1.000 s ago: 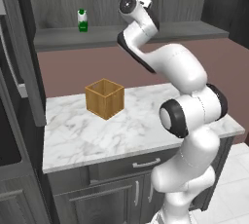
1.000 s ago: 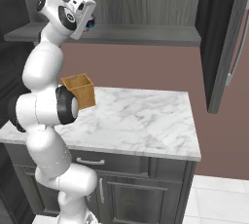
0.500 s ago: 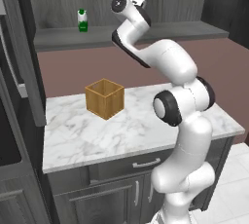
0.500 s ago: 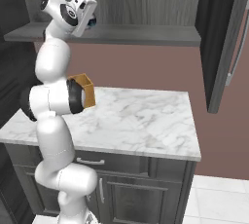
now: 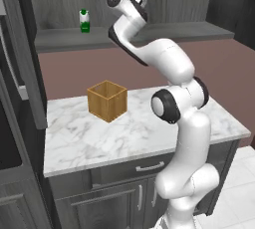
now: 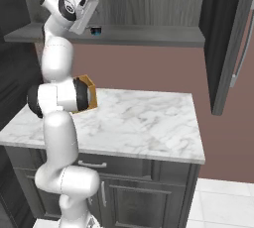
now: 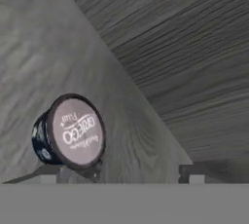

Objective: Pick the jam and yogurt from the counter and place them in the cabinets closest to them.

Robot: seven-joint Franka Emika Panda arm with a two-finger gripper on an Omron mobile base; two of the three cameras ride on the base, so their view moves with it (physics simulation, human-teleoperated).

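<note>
The yogurt, a dark blue cup with a pale printed lid, lies on the grey shelf of the cabinets, its lid facing the hand. It also appears as a small dark blue cup on that shelf. My gripper is open, with the yogurt just beyond its left fingertip and nothing between the fingers. The hand is raised at shelf height, above the counter. The jam is out of view.
A wooden open-topped box stands on the counter's back left. A green and white bottle stands on the shelf to the left of the hand. A tall dark unit borders the counter on the left. An open cabinet door hangs at the right.
The gripper's fingers have spread apart and the yogurt now lies free on the shelf. The arm's elbow has swung in, so the arm stands more upright.
</note>
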